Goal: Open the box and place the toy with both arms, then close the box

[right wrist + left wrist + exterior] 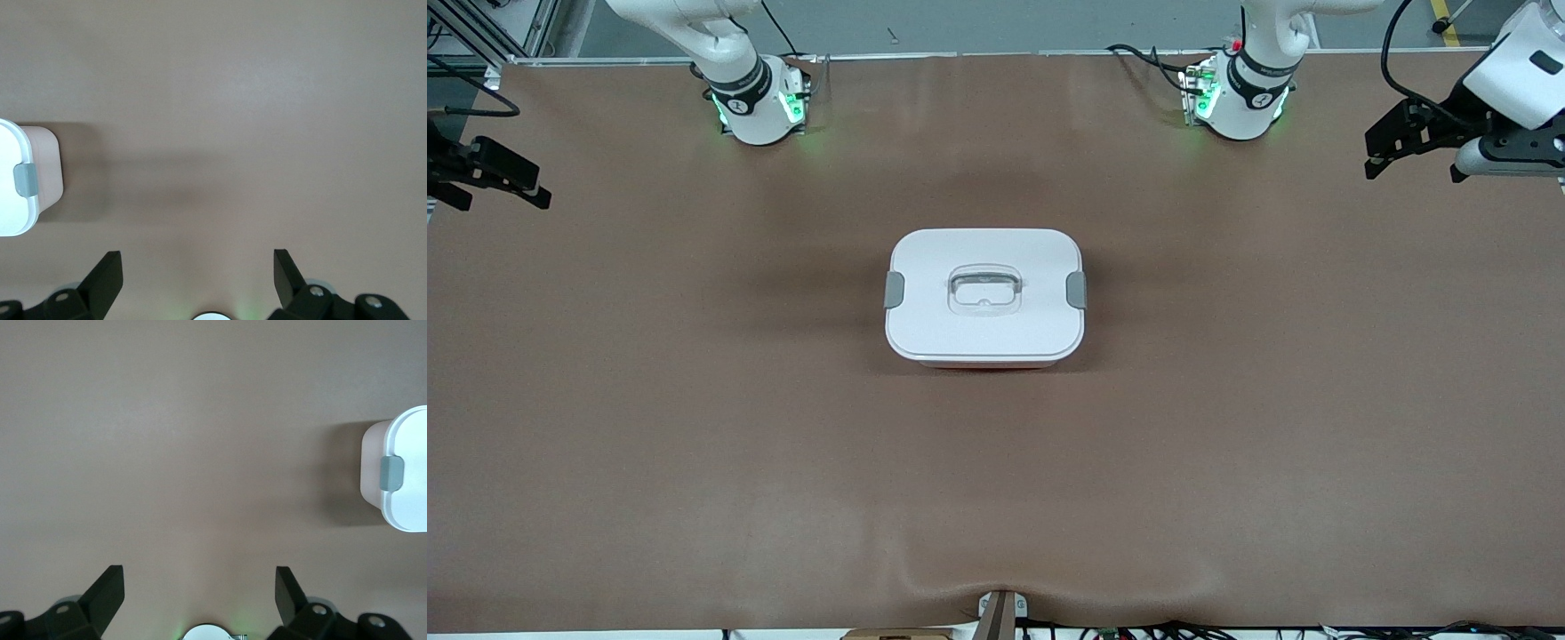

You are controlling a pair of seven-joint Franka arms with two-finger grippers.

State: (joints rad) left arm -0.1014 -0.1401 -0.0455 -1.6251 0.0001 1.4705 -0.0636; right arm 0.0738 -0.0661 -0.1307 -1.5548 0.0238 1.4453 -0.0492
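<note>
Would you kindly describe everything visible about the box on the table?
The box is a rounded-rectangular plastic tub, its pale pink body showing below a white lid. A grey clip sits at each short end, the other clip toward the left arm's end, and a clear recessed handle lies in the lid's middle. It is shut, sits flat near the middle of the brown table, and neither gripper touches it.

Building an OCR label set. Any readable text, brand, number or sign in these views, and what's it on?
None readable.
Box: the white lid, its grey clips and clear handle carry no print in any view.
Arm bases: small light marks on the black joint bands, too small to read.
Brown table cover: plain, no markings.
Left gripper and right gripper, both open over bare table: no labels visible.
</note>
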